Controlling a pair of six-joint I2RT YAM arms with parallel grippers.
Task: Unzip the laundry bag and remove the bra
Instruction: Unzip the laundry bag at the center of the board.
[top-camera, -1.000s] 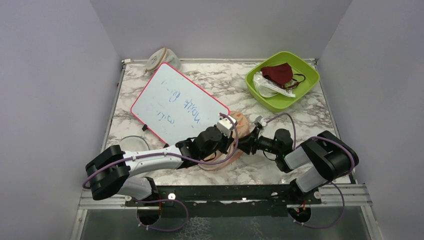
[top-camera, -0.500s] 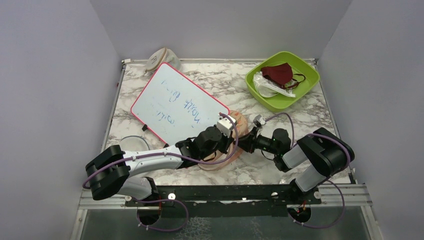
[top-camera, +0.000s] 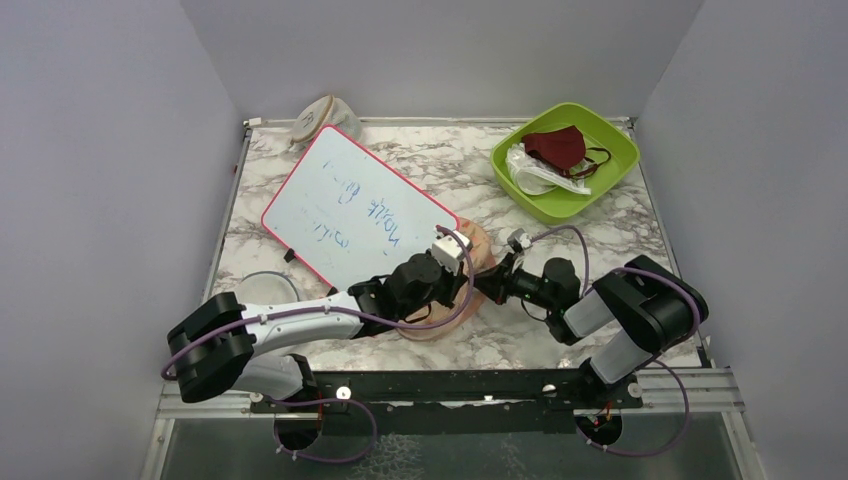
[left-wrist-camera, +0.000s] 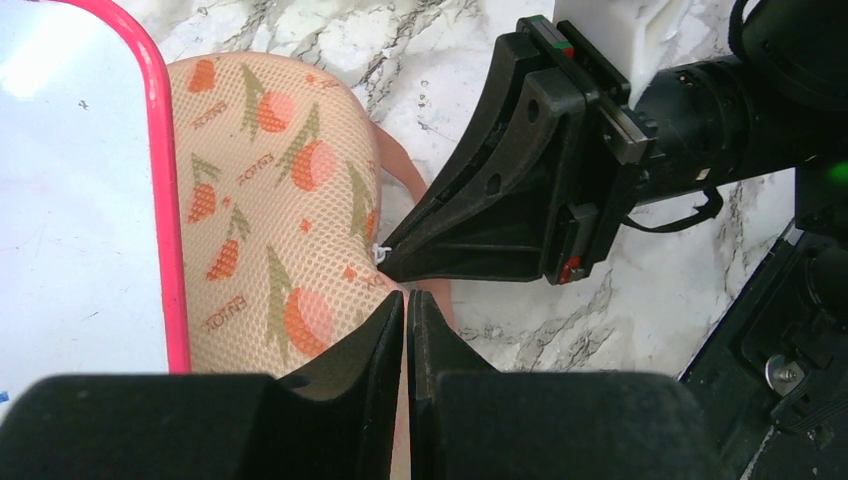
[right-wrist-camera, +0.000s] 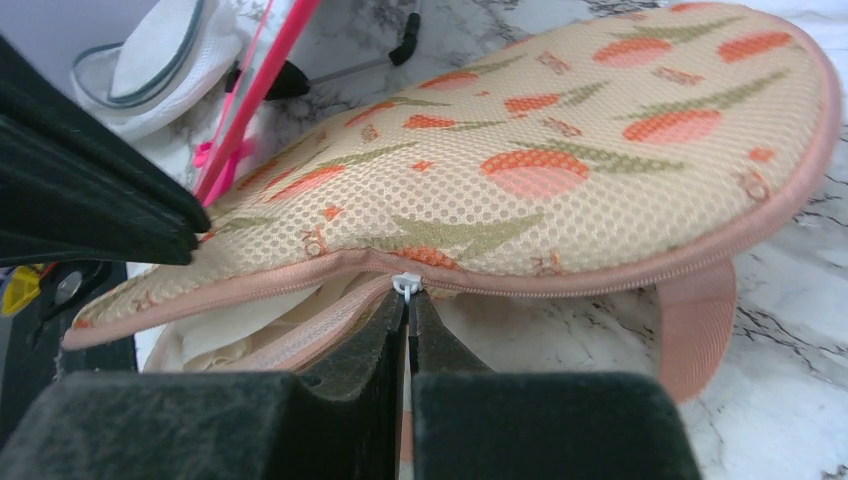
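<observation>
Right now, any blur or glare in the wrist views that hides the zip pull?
Right wrist: zip pull sharp between the shut right gripper, edge of the whiteboard behind it blurred. Left wrist: bag mesh crisp, whiteboard face washed out, left gripper near-black with no detail. Top: even light, no glare, but the arms cover most of the bag.

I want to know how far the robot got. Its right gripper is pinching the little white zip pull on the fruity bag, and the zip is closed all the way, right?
Not quite. The right gripper does pinch the white zip pull on the laundry bag, but the zip is partly open. The right wrist view shows a gap left of the pull, with pale fabric inside.
</observation>
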